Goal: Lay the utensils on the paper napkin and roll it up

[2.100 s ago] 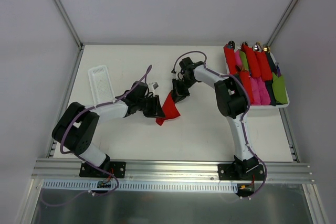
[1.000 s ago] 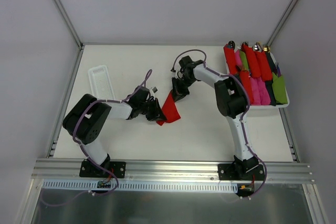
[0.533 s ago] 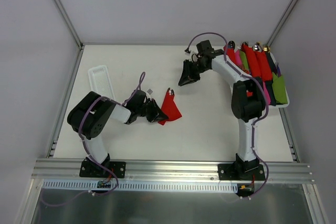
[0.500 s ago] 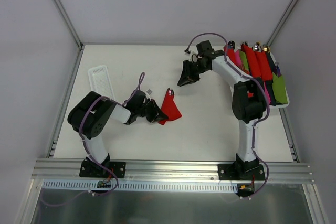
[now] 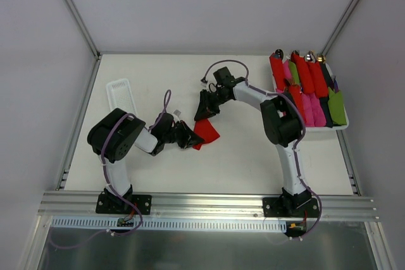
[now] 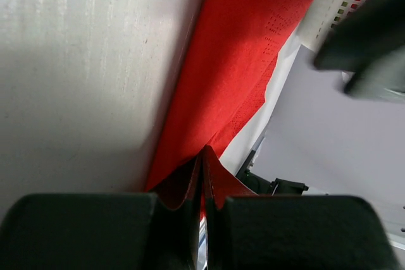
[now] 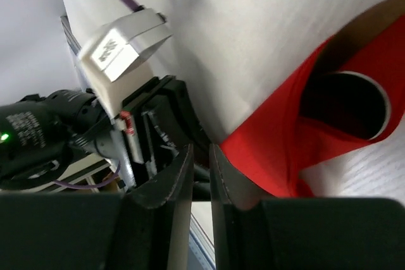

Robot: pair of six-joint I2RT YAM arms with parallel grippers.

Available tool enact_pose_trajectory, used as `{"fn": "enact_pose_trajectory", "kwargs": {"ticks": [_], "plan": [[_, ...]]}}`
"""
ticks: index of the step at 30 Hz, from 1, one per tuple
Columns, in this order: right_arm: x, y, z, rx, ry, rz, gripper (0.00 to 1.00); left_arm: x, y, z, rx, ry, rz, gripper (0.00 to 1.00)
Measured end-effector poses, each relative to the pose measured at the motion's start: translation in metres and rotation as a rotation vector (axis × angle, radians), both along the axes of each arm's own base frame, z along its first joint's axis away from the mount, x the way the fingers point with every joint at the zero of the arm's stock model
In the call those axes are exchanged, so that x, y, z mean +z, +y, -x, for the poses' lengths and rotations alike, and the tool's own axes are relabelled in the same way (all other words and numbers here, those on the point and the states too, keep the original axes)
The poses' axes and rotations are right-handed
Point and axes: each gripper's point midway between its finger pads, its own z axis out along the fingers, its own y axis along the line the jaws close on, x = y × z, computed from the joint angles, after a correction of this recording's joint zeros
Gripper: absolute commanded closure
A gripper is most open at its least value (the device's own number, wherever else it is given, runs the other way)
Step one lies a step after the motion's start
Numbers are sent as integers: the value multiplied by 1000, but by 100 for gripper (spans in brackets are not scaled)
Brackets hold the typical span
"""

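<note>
— Where's the napkin (image 5: pixel 204 132)?

— Mid-table. My left gripper (image 5: pixel 187 138) is clamped on its left edge; my right gripper (image 5: pixel 204 110), jaws nearly together and empty, hangs by its far end.

— Axis?

— Running away from me.

1. This is a robot test cell in a lab, not a home or kitchen — plain white panel walls (image 5: pixel 209 4) close in three sides of a bare white table (image 5: pixel 240 156).
2. Slim metal posts (image 5: pixel 73 11) run along the wall corners, and a slotted aluminium rail (image 5: pixel 209 205) spans the near edge, with both arm bases bolted to it.
3. Purple cables (image 5: pixel 168 99) trail openly along the arms.
4. Supplies sit in plain white trays — a tray of rolled bundles (image 5: pixel 307 90) far right, a perforated tray (image 5: pixel 122 102) left.
</note>
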Motion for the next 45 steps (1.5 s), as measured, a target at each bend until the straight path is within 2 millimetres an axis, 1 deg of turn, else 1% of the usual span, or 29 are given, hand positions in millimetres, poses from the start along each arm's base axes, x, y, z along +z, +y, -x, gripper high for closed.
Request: {"fn": "enact_pose_trajectory", "kwargs": {"ticks": [2, 6, 8, 10, 15, 19, 24, 29, 30, 32, 35, 38, 45], "plan": [[-15, -1, 2, -11, 35, 15, 83, 0, 1, -1, 8, -6, 3, 100], [-43, -10, 14, -32, 120, 59, 84, 1, 3, -1, 26, -16, 10, 99], [-45, -11, 15, -38, 148, 50, 85, 2, 3, 0, 31, -23, 12, 97], [-45, -11, 15, -40, 149, 51, 86, 3, 4, 0, 34, -34, 14, 91], [-46, -10, 14, -35, 156, 71, 88, 15, 6, 1, 24, -80, 15, 80], [-47, -9, 15, -20, 153, 95, 90, 24, 9, 4, 1, -113, -13, 78], [-47, -10, 16, 3, 127, 126, 92, 34, 11, 8, -22, -149, -30, 80], [-47, -11, 16, 29, 107, 147, 94, 32, 11, 11, -34, -139, -35, 82], [-47, -11, 16, 35, 102, 152, 94, 32, 11, 12, -40, -137, -30, 85], [-47, -12, 18, 46, 95, 162, 94, 27, 10, 14, -46, -124, -28, 88], [-47, -14, 21, 63, 93, 180, 95, 13, 14, 24, -43, -82, -26, 94], [-48, -15, 25, 85, 90, 187, 95, 9, 15, 29, -38, -70, -2, 99], [-50, -13, 40, 140, 87, 184, 97, 7, 15, 42, -20, -57, 47, 100]]}}
